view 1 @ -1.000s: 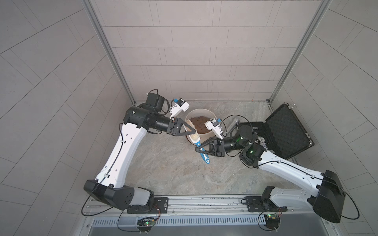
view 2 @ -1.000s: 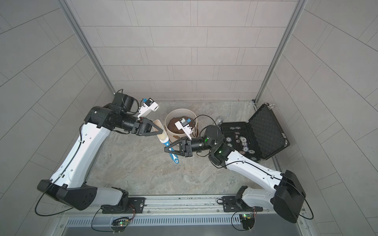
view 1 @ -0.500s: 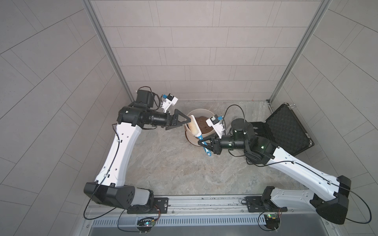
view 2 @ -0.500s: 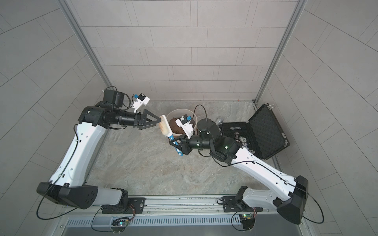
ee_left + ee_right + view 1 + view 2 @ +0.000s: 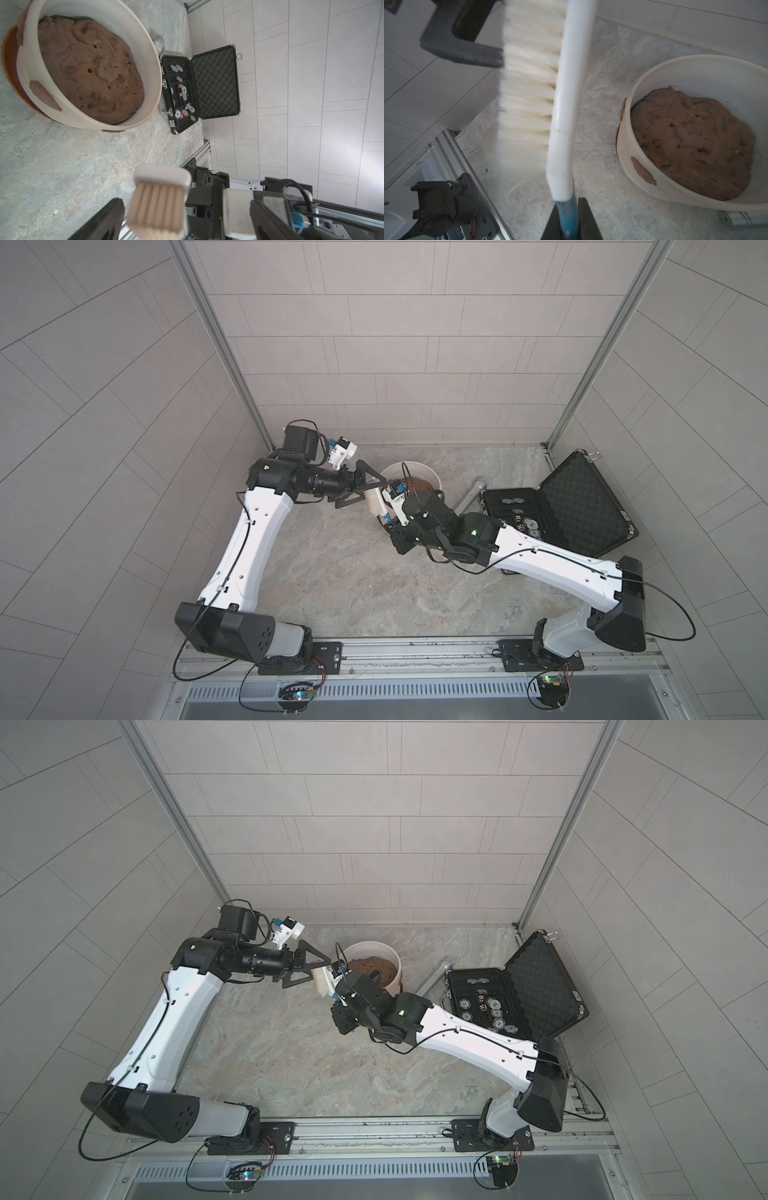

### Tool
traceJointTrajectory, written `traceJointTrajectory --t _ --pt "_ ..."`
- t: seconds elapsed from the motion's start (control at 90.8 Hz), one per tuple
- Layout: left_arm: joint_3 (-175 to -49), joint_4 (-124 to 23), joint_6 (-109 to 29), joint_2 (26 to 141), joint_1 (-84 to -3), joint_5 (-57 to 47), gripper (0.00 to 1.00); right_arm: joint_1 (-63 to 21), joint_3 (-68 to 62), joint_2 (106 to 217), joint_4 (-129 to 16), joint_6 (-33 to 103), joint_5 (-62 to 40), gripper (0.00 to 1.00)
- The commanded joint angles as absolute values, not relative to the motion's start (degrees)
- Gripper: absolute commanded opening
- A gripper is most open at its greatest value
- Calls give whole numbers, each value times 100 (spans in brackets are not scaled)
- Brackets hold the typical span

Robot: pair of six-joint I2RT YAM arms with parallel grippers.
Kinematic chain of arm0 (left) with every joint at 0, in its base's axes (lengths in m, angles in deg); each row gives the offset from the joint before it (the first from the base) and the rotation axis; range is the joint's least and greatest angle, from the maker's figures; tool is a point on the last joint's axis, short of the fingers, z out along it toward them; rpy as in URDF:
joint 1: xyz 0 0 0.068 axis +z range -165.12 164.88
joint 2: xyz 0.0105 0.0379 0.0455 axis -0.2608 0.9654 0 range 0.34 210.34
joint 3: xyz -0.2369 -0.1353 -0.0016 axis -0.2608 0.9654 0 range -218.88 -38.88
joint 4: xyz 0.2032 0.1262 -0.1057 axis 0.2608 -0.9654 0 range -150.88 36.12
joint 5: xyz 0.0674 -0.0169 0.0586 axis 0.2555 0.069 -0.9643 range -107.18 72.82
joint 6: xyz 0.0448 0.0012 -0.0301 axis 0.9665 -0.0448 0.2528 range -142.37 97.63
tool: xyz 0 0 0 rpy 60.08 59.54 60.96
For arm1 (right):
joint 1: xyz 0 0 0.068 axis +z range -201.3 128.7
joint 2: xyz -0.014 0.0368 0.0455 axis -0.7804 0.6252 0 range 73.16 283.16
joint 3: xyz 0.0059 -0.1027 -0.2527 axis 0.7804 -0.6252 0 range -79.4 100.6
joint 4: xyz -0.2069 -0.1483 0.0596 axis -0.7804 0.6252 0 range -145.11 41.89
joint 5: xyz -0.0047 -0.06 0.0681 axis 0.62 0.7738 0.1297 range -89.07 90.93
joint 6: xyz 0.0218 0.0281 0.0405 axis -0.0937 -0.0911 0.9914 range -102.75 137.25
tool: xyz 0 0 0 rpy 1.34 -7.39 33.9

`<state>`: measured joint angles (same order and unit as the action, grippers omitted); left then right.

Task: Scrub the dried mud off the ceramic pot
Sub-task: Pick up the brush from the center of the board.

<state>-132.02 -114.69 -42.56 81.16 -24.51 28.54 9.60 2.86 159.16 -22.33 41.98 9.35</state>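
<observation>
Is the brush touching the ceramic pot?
No, the brush stands apart from the ceramic pot, with bare floor showing between them.

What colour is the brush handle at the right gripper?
Blue; the brush handle shows best in the right wrist view.

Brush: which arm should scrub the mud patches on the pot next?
Right. The right gripper is shut on the brush handle, near the pot; the left gripper is open, gripping nothing.

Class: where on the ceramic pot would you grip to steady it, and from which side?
Probably the thick rim of the ceramic pot, from above: one finger inside, one outside. It stands upright, looks too wide to span, and the soil sits below the rim. Choose a stretch away from the dried mud.
</observation>
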Motion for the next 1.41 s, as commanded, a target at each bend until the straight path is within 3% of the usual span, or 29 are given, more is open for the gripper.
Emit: traceJointTrajectory --t 0.0,0.121,0.407,0.473,0.594,0.704,0.859,0.98,1.068,1.178,1.321,1.398 --pt "-13139 -11443 -4278 8147 -2433 2671 95 987 326 15693 -2368 4226 1259 0" --pt "-13084 -11386 -4318 8167 -2431 2734 95 987 174 15560 -2625 4170 1087 0" --pt "-13049 -11268 -4366 8301 -2431 3202 83 1066 826 15990 -2763 4018 1144 0" --pt "-13031 -11272 -4354 8282 -2443 3195 77 1075 883 16018 -2740 3989 1136 0" --pt "-13037 -11270 -4325 8238 -2434 3233 52 1082 711 15933 -2737 3910 1007 0" --pt "-13028 -11186 -4395 8210 -2430 3670 42 1077 359 15728 -2846 3963 1031 0" --pt "-13016 -11133 -4399 8176 -2435 3892 28 1076 -260 15248 -3179 4105 865 42" --pt "-12986 -11116 -4349 8118 -2420 4032 22 951 -701 14763 -3339 4216 317 67" --pt "-12964 -11051 -4323 8087 -2420 4389 22 490 -1357 14234 -4089 4520 -1325 78" --pt "-12933 -10996 -4319 8032 -2422 4587 22 -237 -2144 13731 -5303 5507 -2641 82" --pt "-12848 -10964 -4301 7980 -2423 4508 22 -367 -2368 13676 -6238 6130 -3157 84" --pt "-12810 -10905 -4381 7999 -2425 4406 22 -353 -2292 13845 -6476 6270 -3295 93"
